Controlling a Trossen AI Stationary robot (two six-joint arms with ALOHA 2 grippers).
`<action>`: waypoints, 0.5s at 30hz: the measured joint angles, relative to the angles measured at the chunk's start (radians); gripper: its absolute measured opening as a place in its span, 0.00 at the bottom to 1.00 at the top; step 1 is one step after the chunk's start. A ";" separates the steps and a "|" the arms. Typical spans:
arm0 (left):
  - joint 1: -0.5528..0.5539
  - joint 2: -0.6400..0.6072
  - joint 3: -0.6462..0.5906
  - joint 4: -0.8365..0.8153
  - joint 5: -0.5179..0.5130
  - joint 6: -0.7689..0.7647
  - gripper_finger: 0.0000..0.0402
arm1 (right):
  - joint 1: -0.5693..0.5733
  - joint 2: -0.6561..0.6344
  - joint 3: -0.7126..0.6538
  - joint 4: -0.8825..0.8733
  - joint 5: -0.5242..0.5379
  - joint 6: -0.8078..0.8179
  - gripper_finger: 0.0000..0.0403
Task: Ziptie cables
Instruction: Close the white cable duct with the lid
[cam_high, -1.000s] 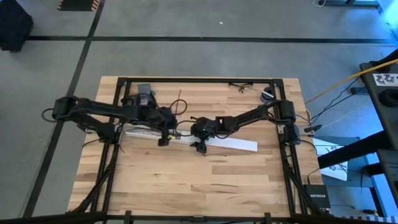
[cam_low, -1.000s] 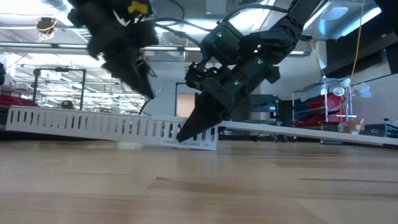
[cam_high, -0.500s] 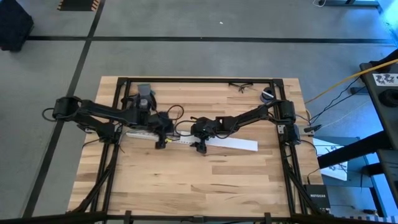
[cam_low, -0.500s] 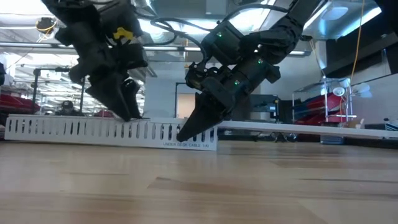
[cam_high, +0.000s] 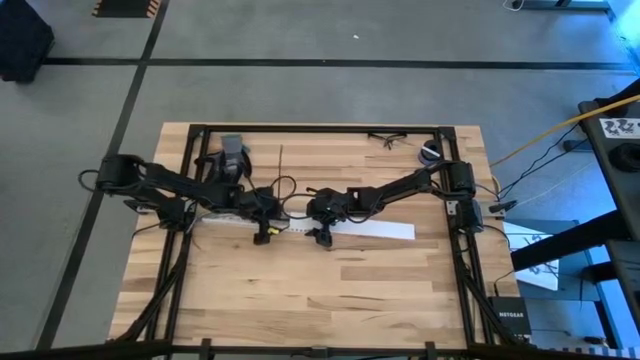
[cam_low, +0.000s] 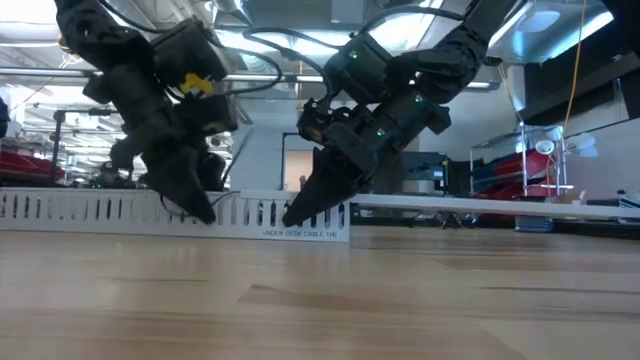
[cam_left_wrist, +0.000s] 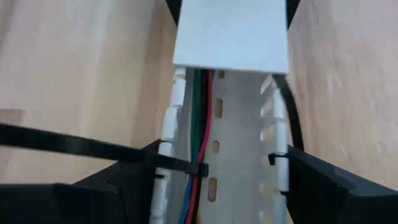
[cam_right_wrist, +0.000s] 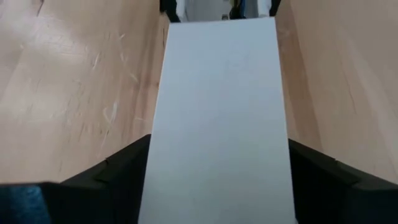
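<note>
A white slotted channel (cam_high: 235, 222) lies across the table's middle, and a flat white cover (cam_high: 375, 230) closes its right half. The cables (cam_left_wrist: 198, 124), green, red, blue and dark wires, run inside the open left half. A black ziptie (cam_left_wrist: 93, 148) crosses the channel through its far wall, its head (cam_left_wrist: 200, 168) on the wires. Its tail (cam_high: 281, 160) points toward the far edge. My left gripper (cam_left_wrist: 222, 155) (cam_high: 262, 236) is open astride the open half. My right gripper (cam_right_wrist: 219, 142) (cam_high: 322, 238) is open astride the cover's left end. My left gripper comes slanting down from the table's left, one finger (cam_left_wrist: 124, 183) along each slotted wall (cam_left_wrist: 168, 134) of the channel. I cannot tell whether they touch it. My right gripper comes slanting down from the right, its fingers (cam_right_wrist: 118, 168) flush beside the cover's long edges (cam_right_wrist: 155, 124). Whether they touch does not show.
A grey block (cam_high: 232, 152) stands at the far left. A small bunch of black zipties and a small round thing (cam_high: 432, 152) lie at the far right. A black frame rail (cam_high: 320, 129) runs round the table. Bare wood (cam_high: 330, 290) fills the near half.
My left gripper has come down from above the channel until its fingers stand on either side of the open half, its opening unchanged. The channel's left end has swung a little toward the near edge and now lies level. The ziptie's tail has shifted.
</note>
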 joint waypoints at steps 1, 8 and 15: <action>-0.002 0.014 0.000 0.008 0.000 -0.004 0.68 | 0.000 0.000 0.006 -0.008 0.000 0.000 0.76; -0.005 0.049 -0.001 0.058 0.008 -0.041 0.53 | -0.001 -0.001 0.051 -0.054 -0.034 -0.013 0.76; -0.005 0.050 -0.001 0.078 0.010 -0.064 0.51 | -0.001 -0.005 0.090 -0.121 -0.035 -0.024 0.76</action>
